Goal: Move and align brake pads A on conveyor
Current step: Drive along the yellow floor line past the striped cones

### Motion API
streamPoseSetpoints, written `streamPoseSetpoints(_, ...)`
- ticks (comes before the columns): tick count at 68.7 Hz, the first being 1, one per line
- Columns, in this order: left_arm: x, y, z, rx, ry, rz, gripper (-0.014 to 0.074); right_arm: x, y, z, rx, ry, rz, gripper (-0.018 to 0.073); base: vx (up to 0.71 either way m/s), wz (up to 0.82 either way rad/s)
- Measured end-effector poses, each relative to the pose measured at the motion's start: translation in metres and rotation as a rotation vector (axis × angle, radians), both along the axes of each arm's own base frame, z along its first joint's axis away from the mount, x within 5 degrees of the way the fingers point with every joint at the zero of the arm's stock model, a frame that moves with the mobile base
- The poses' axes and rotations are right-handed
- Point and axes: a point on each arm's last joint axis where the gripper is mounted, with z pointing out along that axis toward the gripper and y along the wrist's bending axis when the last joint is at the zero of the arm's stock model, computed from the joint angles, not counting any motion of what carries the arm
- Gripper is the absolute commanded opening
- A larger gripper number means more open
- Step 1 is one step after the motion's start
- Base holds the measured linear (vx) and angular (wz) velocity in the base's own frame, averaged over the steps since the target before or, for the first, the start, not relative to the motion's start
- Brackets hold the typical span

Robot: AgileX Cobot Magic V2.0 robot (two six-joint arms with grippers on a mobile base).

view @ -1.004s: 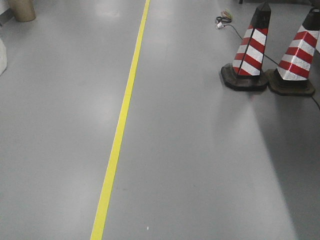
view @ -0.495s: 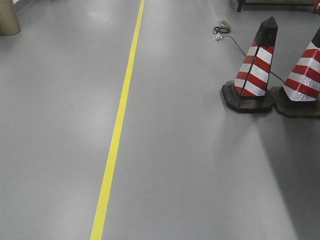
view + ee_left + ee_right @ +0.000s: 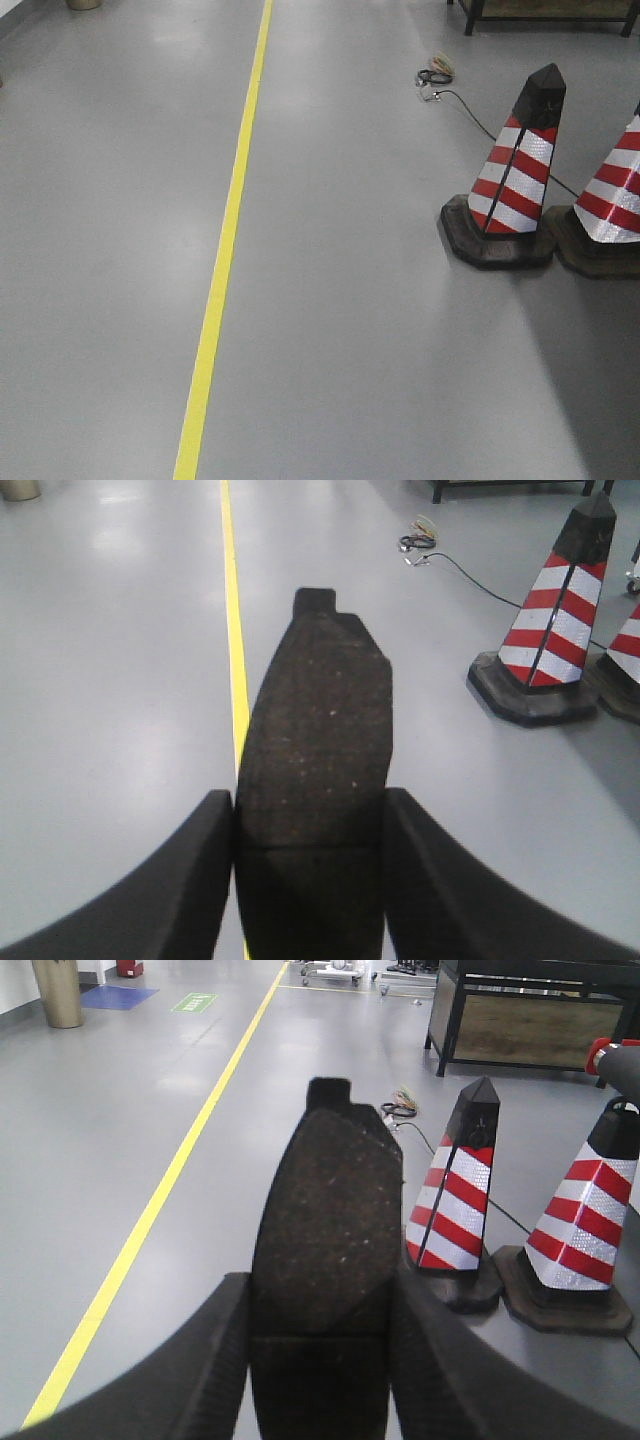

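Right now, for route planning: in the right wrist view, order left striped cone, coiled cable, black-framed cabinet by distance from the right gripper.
1. Left striped cone, right of the right gripper.
2. Coiled cable, floor behind it.
3. Black-framed cabinet, back right.

My right end effector (image 3: 322, 1360) is clamped on a brake pad (image 3: 325, 1230), with a black finger (image 3: 215, 1360) pressed against each long edge. The pad points away from me, its groove between my fingers and a small tab at its far end. Beyond it is grey floor (image 3: 200, 1290) with a yellow line (image 3: 150, 1210) on the left. To the right stand a red-and-white striped cone (image 3: 455, 1210) and a second cone (image 3: 590, 1220), with a coiled cable (image 3: 400, 1110) farther back.
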Motion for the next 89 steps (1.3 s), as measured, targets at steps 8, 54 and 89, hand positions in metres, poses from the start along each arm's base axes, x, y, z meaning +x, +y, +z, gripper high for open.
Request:
streamPoseSetpoints(8,0.0000,0.0000,0.0000,0.000,0.000,0.000,0.0109,0.0000,0.0000,0.0000,0.000,0.000,0.000,0.0004,0.57,-0.09)
streamPoseSetpoints(54,0.0000,0.0000,0.0000,0.000,0.000,0.000,0.0109,0.0000,0.0000,0.0000,0.000,0.000,0.000,0.0004,0.54,-0.07)
streamPoseSetpoints(89,0.0000,0.0000,0.0000,0.000,0.000,0.000,0.0109,0.0000,0.0000,0.0000,0.000,0.000,0.000,0.0004,0.45,-0.06)
